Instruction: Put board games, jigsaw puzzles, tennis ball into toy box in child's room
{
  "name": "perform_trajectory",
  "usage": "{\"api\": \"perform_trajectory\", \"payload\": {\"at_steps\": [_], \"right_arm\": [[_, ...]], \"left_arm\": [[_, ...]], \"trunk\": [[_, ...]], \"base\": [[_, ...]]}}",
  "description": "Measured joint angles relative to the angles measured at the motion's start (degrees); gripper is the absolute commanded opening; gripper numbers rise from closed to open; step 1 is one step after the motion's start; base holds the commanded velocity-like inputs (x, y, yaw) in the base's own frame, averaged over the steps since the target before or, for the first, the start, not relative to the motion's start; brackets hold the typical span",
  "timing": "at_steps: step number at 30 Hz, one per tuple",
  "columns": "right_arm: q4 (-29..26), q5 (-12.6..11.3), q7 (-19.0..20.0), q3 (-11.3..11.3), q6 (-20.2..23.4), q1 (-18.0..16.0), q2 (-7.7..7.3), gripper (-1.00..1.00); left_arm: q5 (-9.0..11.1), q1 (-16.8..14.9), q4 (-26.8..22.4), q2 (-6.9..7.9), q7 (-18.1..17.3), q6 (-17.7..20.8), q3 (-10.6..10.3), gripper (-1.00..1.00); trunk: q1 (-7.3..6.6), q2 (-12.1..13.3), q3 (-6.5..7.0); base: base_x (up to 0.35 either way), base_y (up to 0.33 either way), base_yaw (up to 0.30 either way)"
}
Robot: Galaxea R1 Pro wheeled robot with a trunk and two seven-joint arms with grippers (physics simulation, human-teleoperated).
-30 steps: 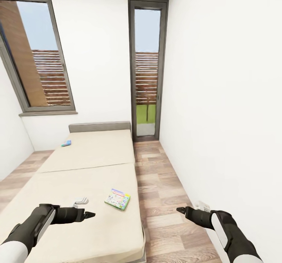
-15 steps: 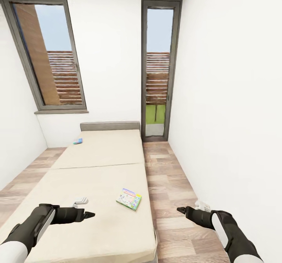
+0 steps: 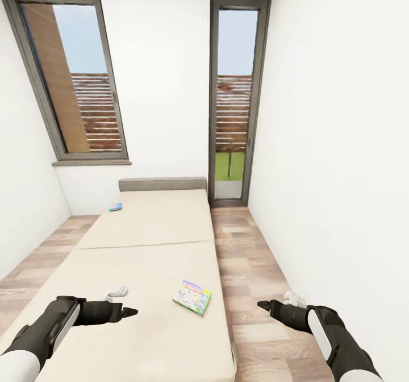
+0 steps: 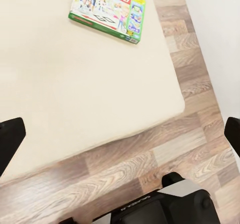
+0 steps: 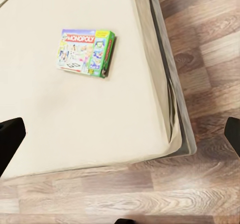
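Left pincer: the left pincer [image 3: 132, 311] is seen at the lower left of the head view, over the bed; in the left wrist view its two tips are set wide at opposite frame edges, so it is released and nothing is held.
Right pincer: the right pincer [image 3: 262, 304] is seen at the lower right of the head view, over the floor; its tips are likewise spread in the right wrist view, released, nothing gripped.
Change: against the earlier head pictures the whole scene has shifted rightward in frame, which is taken as camera movement; both arms are found at the same places in the picture.
Nearer board game: a green-edged box [image 3: 192, 298] is laid flat on the bed [image 3: 142, 240], near its right edge, between the two pincers.
Farther board game: a small blue box [image 3: 116, 207] is seen at the far left of the mattress, near the headboard [image 3: 162, 184].
Open room: a strip of wooden floor [image 3: 250, 274] is left between the bed's right edge and the white wall [image 3: 341, 143].
Writing: MONOPOLY is read on the box lid [image 4: 106, 10] [image 5: 87, 52].
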Motion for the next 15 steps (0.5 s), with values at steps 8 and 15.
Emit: {"api": "perform_trajectory", "payload": {"at_steps": [8, 15], "right_arm": [[-0.14, 0.01, 0.0, -0.03, -0.02, 0.01, 0.03, 1.0], [-0.16, -0.01, 0.0, -0.02, -0.06, 0.02, 0.05, 1.0]], "left_arm": [[0.04, 0.0, 0.0, 0.0, 0.0, -0.3, 0.15, 1.0], [0.05, 0.0, -0.02, 0.0, 0.03, -0.32, 0.41, 1.0]], "trunk": [[0.01, 0.01, -0.26], [0.01, 0.02, -0.32]], "base": [[0.17, 0.081, 0.086], [0.035, 0.13, 0.018]]}}
